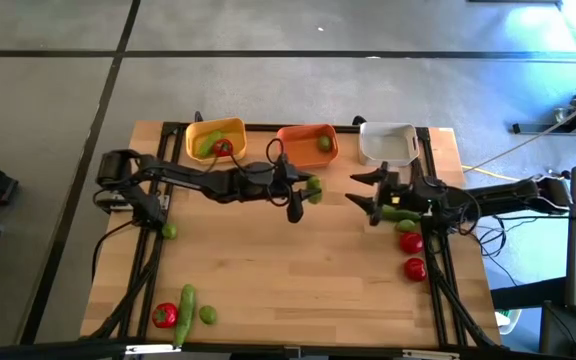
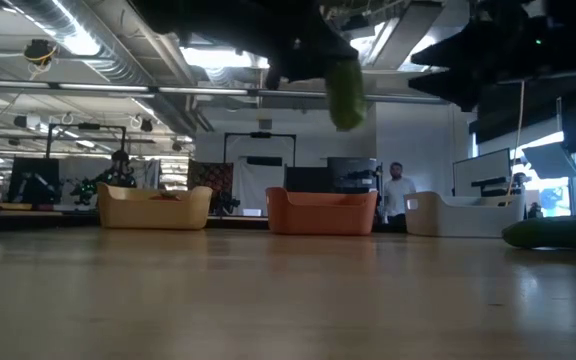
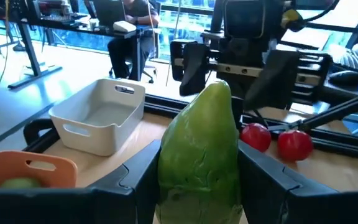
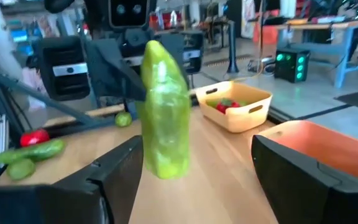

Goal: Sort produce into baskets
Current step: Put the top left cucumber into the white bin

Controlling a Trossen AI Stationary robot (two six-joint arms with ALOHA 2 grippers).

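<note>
Left gripper (image 1: 306, 192) holding green piece (image 1: 314, 189), right gripper (image 1: 365, 198) facing

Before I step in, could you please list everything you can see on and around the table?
Baskets: three along the far edge: yellow, orange, white.
Tomatoes: four, red: one in the yellow basket, two near the right arm, one at the near-left corner.
Limes: three, yellow-green: one in the orange basket, one at the table's left, one near-left.
Cucumbers: two, green: one under the right arm, one near-left.
Other green pieces: three, kind unclear: one held, yellow basket, by the right-side tomatoes.
People: two, background.
Left gripper: mid-table, gripping the green piece.
Right gripper: open, facing it.
</note>
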